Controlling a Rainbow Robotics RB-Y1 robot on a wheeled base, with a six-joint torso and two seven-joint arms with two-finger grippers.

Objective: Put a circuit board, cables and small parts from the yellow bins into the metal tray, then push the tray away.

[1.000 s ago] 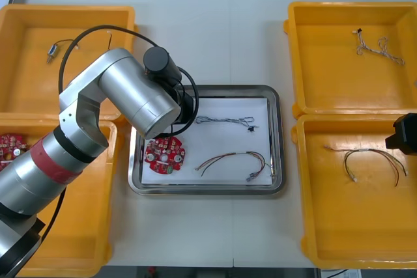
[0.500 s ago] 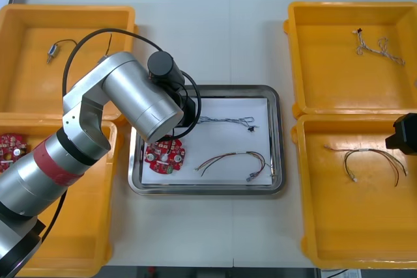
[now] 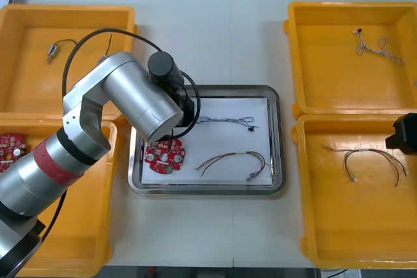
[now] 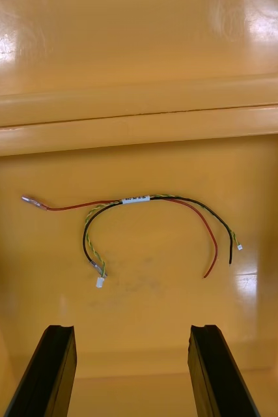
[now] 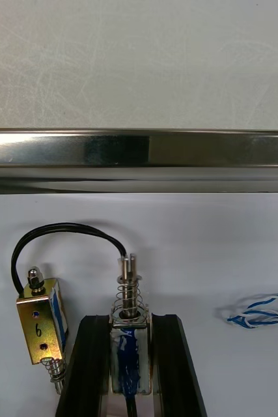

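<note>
My left gripper (image 5: pixel 129 320) is opening around a small metal part (image 5: pixel 130 287) with a spring and a blue wrap, held low over the white floor of the metal tray (image 5: pixel 139 153). A short black cable (image 5: pixel 67 231) joins it to a second small metal part (image 5: pixel 41 319) lying beside the fingers. In the front view the left arm covers the tray's (image 3: pixel 277 161) left end. In the tray lie a red circuit board (image 3: pixel 164 156), a blue and white cable (image 3: pixel 225 120) and a red and yellow cable (image 3: pixel 234 159). My right gripper (image 4: pixel 132 332) hangs open above a red, yellow and black cable (image 4: pixel 152 201).
The far left bin (image 3: pixel 65 11) holds a small metal part (image 3: pixel 52 50); the near left bin (image 3: pixel 78 239) holds a circuit board (image 3: pixel 10 144). A pale cable (image 3: pixel 374 47) lies in the far right bin (image 3: pixel 352 8). The right arm waits over the near right bin (image 3: pixel 358 239).
The left arm shifted a little a second ago and has held still since. The right arm has not moved.
</note>
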